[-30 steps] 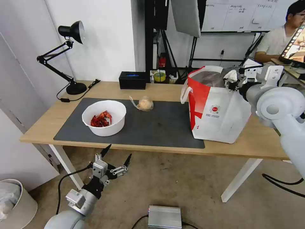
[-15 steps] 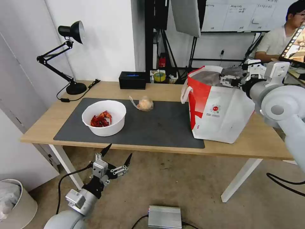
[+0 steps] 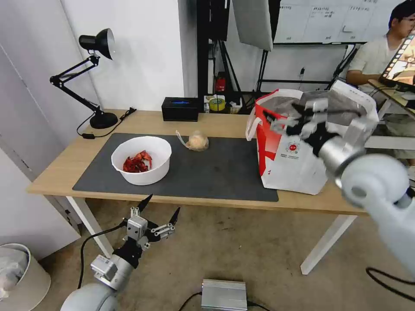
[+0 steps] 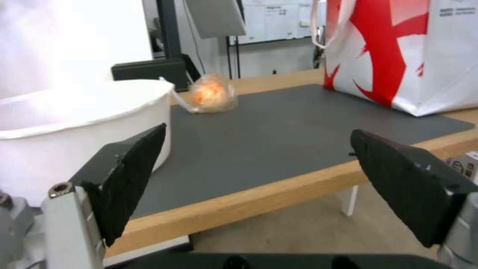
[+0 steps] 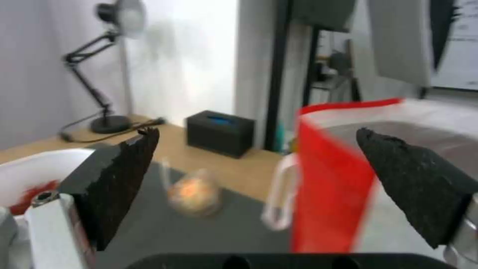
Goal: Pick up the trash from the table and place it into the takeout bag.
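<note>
The right end effector (image 3: 287,119) hovers wide and empty before the takeout bag (image 3: 302,166). The small knotted bag (image 3: 197,141) lies on the worktop (image 3: 216,123) toward the robot's left of it, farther back than the bowl of shells (image 3: 141,160). The left end effector (image 3: 158,211), also wide, waits below the worktop's front edge.

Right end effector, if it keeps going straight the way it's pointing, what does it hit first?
Probably the wall behind the table: the right end effector points about level, above the small knotted bag on the dark mat. The takeout bag flanks that line; depth is unclear.
</note>
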Available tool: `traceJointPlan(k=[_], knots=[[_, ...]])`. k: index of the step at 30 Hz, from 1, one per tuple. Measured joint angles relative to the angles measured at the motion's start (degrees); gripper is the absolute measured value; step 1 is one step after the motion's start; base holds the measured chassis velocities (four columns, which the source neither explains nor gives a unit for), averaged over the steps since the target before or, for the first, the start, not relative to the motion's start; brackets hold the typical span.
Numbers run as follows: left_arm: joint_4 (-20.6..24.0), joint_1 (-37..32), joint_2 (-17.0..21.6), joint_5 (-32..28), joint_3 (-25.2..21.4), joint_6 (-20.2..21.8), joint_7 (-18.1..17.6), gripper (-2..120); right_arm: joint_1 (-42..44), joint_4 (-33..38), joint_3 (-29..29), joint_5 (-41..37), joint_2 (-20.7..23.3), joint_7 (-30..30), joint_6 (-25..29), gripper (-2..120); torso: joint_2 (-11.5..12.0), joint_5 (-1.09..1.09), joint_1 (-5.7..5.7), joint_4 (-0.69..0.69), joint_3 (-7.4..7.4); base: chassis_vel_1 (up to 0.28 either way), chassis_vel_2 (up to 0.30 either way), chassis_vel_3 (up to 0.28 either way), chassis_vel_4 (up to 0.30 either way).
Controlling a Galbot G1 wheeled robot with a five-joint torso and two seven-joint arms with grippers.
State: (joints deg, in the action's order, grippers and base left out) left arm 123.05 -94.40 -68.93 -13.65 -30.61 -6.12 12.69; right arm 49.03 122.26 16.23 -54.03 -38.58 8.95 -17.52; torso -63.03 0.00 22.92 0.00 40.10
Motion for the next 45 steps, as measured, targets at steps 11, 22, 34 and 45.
traceJointPlan(k=[11,22,34,45], knots=[[-0.55,-0.42,-0.81,0.21,-0.26,-0.83,0.02,100,20.57,3.30,1.84,10.75,-4.32,-1.35,12.07,100,0.00,-0.01,0.00,-0.01,-0.01,0.000,0.000,0.000,0.000],[-1.05,-0.60,-1.17,0.43,0.09,-1.25,0.02,100,34.23,-1.03,2.25,20.59,-10.82,-2.21,22.50,100,0.00,-0.01,0.00,0.00,0.00,0.000,0.000,0.000,0.000],[-0.92,-1.21,-1.33,0.53,-0.14,-1.58,0.17,100,36.46,-3.98,1.96,22.42,-13.46,-2.73,23.58,100,0.00,0.00,0.00,0.00,0.00,0.000,0.000,0.000,0.000],[-1.00,-1.22,-1.08,0.64,-0.24,-1.80,0.28,100,29.13,-4.56,-1.33,20.15,-12.90,-2.68,22.05,100,0.00,0.00,0.00,0.00,0.01,0.000,0.000,0.000,0.000]])
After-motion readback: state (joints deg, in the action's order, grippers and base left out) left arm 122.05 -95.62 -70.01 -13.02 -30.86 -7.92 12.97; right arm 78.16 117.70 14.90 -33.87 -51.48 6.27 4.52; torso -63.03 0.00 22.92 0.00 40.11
